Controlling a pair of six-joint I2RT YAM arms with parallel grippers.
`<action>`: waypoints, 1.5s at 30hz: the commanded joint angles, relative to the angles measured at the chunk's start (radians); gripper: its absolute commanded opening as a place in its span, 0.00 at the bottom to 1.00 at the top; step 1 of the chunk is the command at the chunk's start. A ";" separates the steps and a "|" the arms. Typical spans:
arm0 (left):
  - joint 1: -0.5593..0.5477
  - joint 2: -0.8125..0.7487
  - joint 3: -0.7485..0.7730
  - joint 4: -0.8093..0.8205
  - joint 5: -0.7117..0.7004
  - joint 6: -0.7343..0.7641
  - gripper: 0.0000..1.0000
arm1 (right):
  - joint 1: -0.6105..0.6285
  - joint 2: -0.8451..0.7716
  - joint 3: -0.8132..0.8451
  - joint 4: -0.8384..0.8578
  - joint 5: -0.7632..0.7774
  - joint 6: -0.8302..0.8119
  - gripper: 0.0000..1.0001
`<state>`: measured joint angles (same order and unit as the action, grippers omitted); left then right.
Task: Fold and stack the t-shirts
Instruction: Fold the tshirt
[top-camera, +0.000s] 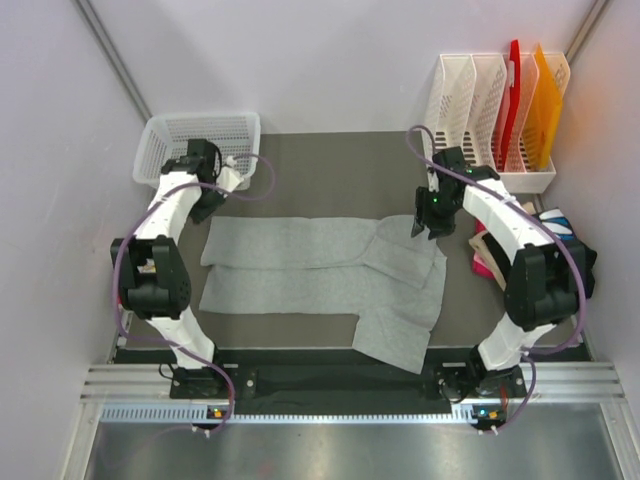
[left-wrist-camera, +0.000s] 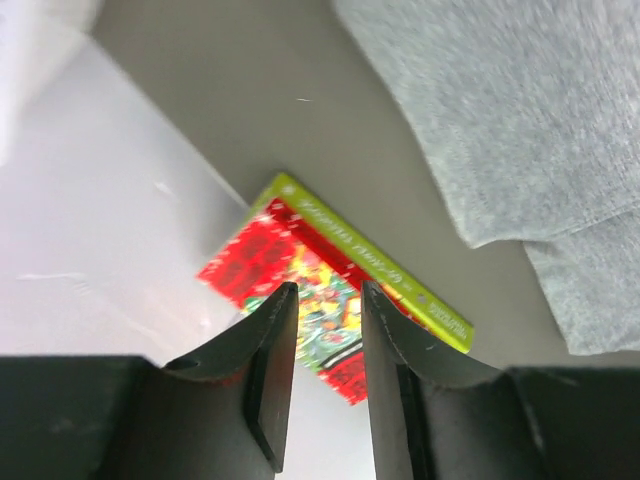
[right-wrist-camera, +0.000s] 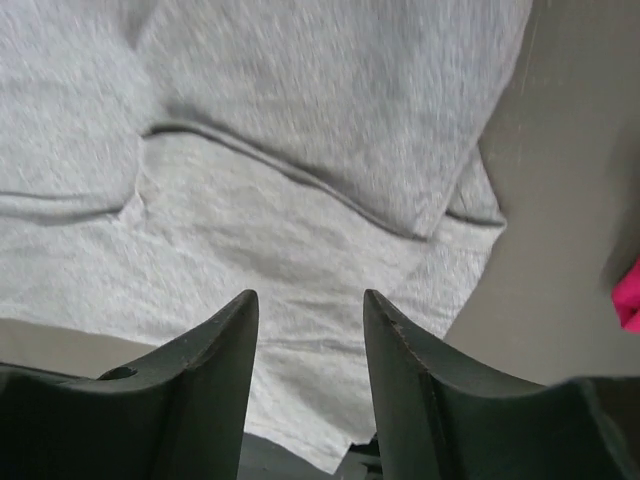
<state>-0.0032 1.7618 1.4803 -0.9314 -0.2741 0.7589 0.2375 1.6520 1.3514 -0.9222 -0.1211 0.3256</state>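
While the light grey t-shirt (top-camera: 320, 265) lies spread across the middle of the dark worktop (top-camera: 330, 160), both arms hover with nothing in their grip. The shirt's body is folded in lengthways, its sleeves and top end on the right, one corner reaching the near edge.

Over on the left, the left end effector (top-camera: 207, 205) hangs just past the shirt's far left corner, fingers apart and holding nothing. Its wrist camera looks down on a flat red-and-green printed packet (left-wrist-camera: 320, 290) on the worktop. Right behind it sits a white mesh basket (top-camera: 200, 140) in the far left corner; what is inside it I cannot tell.

On the right, the right end effector (top-camera: 428, 228) is poised above the shirt's sleeve area, jaws apart, only grey cloth showing below.

Far right corner: white file racks (top-camera: 470, 100) stand upright, with a red sheet (top-camera: 513, 95) and an orange sheet (top-camera: 548, 95) in the slots. Near the right arm, other t-shirts (top-camera: 484, 262) lie piled, pink and tan showing.
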 joint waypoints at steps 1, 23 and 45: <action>-0.049 0.011 0.152 -0.116 0.044 -0.006 0.36 | -0.009 0.124 0.081 0.052 -0.009 0.013 0.45; -0.258 0.392 0.305 0.008 0.058 -0.086 0.24 | 0.125 0.414 0.344 0.094 -0.265 0.023 0.34; -0.256 0.430 0.233 0.083 0.033 -0.093 0.22 | 0.146 0.440 0.305 0.054 -0.230 -0.010 0.27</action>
<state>-0.2634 2.2063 1.7420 -0.8864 -0.2264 0.6750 0.3676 2.0800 1.6535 -0.8608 -0.3603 0.3332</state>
